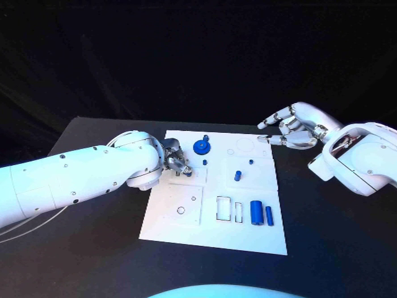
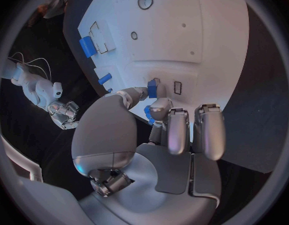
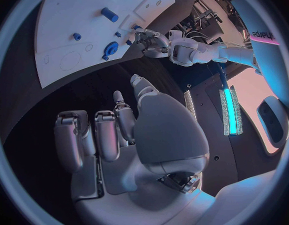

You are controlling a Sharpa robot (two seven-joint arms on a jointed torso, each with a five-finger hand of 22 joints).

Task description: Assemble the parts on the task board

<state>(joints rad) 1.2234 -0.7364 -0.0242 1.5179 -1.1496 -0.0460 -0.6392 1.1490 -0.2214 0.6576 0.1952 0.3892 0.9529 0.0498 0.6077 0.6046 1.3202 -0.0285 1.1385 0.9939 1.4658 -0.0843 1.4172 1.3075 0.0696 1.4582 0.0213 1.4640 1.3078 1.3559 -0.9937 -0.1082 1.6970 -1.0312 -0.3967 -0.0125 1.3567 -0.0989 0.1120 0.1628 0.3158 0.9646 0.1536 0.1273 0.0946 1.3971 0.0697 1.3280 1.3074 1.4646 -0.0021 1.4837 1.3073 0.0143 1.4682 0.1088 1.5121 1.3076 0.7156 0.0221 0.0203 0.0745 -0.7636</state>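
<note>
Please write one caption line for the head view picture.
Left robot hand holds a small blue part over the task board; right robot hand waits.

One partly cut-off word, seemingly "harpa", stands on a white surface [image 3: 264, 35] at the right wrist picture's rim.

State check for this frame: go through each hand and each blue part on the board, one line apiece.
left hand: pinching a small blue part at the task board's left side.
right hand: holds nothing, fingers curled, off the board's far right corner.
round blue part: on the board.
two blue cylinders: lying side by side.
</note>
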